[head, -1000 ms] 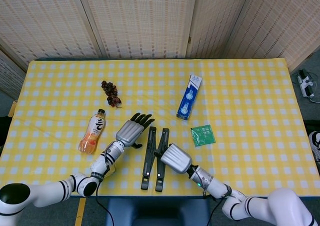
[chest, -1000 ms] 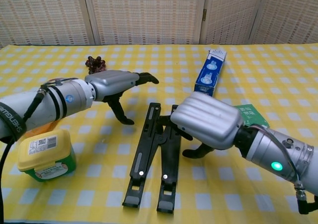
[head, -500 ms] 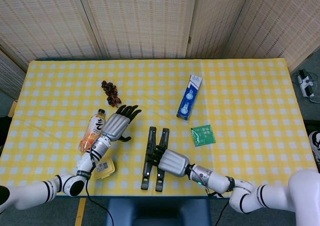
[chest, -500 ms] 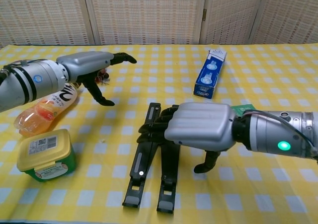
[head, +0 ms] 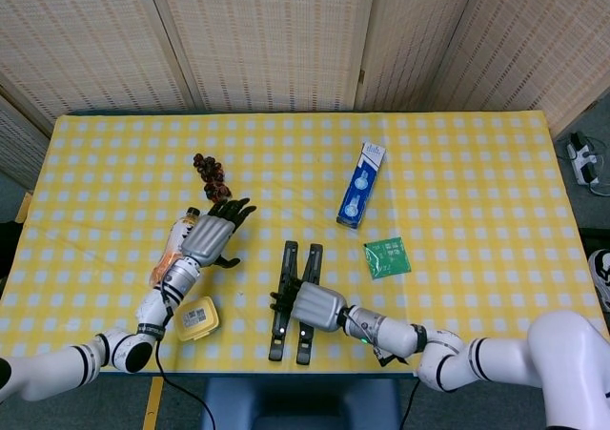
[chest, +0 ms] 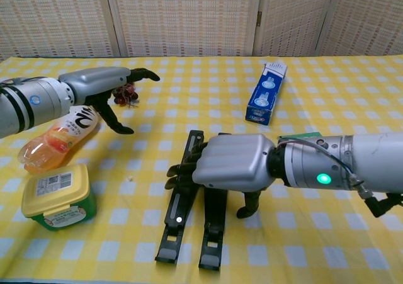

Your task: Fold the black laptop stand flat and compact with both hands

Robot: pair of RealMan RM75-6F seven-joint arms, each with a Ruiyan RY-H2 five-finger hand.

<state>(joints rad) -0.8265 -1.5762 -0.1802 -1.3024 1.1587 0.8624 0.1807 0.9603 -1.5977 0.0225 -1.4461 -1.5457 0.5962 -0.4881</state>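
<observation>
Two hands show. The right hand (chest: 230, 163) lies over the laptop stand (head: 294, 301) near the table's front edge; I cannot tell whether its fingers grip it. The left hand (chest: 101, 85) hangs above the bottle (chest: 58, 136), fingers spread, holding nothing.

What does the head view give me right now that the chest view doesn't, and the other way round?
Only the head view shows the whole yellow checked tablecloth to its far edge, and the full small green packet.

Only the chest view shows the right hand's fingers from the side, lying across the stand's left bar.

Both show the black laptop stand, the left hand with nothing in it, the orange drink bottle and the blue box.
</observation>
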